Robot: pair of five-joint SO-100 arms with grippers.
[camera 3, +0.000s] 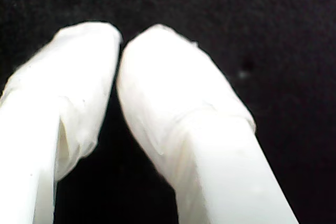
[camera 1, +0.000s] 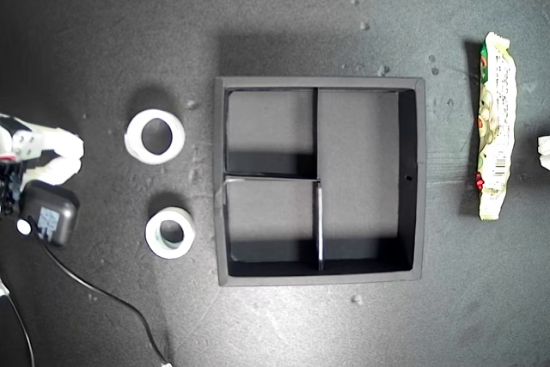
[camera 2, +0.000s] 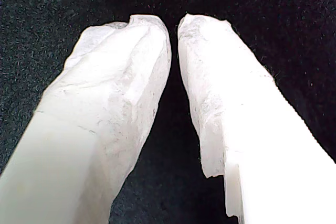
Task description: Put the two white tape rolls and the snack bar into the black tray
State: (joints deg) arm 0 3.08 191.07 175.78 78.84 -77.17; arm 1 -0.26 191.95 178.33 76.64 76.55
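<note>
- Progress is sitting at zero: all three compartments of the black tray (camera 1: 320, 83) are showing bare floor, and none of the three items is lying inside.
- Both tape rolls are resting on the counter (camera 1: 284, 6) at the tray's nine o'clock in the exterior view, the larger white tape roll (camera 1: 155, 136) above the smaller greyish tape roll (camera 1: 170, 232), well apart from each other.
- Lying lengthwise at the tray's three o'clock, the snack bar (camera 1: 496, 125) is waiting outside the wall.
- My first gripper (camera 2: 174, 24) is hovering over bare counter, jaws nearly closed and gripping nothing.
- My second gripper (camera 3: 119, 43) is doing likewise; its blurred tips are probably touching.
- Three placements are remaining.
</note>
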